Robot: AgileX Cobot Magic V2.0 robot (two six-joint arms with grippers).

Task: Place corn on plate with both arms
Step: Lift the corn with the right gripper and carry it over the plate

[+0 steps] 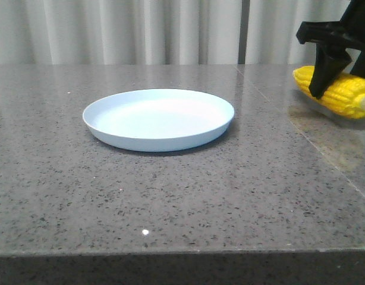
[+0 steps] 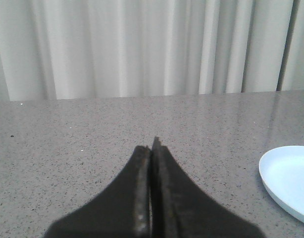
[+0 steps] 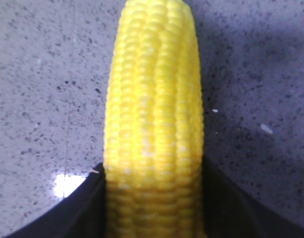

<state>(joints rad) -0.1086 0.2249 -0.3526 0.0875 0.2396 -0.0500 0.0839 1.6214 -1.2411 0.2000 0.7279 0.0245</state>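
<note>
I had the corn (image 1: 343, 95) pinched in my right gripper (image 1: 321, 83), way out at the right edge of the front view, fingers pressed against both flanks of the cob. In the right wrist view the corn (image 3: 152, 124) filled the frame, kernel rows running straight away from me, a dark finger (image 3: 68, 213) on each side at its near end. The cob's shadow sat apart from it on the table (image 1: 170, 196), so I judged it just lifted off the surface, though only barely. Its pale stub end pointed toward the right and forward.

The plate (image 1: 159, 119) sat near the middle of the table, well apart from the corn, and nothing lay in it. So the grab looked done; the carry and the set-down were still to come.

My left gripper (image 2: 152, 148) was out of the front view altogether. Its own wrist camera showed the two fingers pressed together, holding nothing, high over bare stone, with the rim of the plate (image 2: 285, 178) just peeking in at the side.

By my reckoning I was roughly a third of the way through: corn secured, plate waiting, and the left arm idle. Next came the swing across to the plate.
</note>
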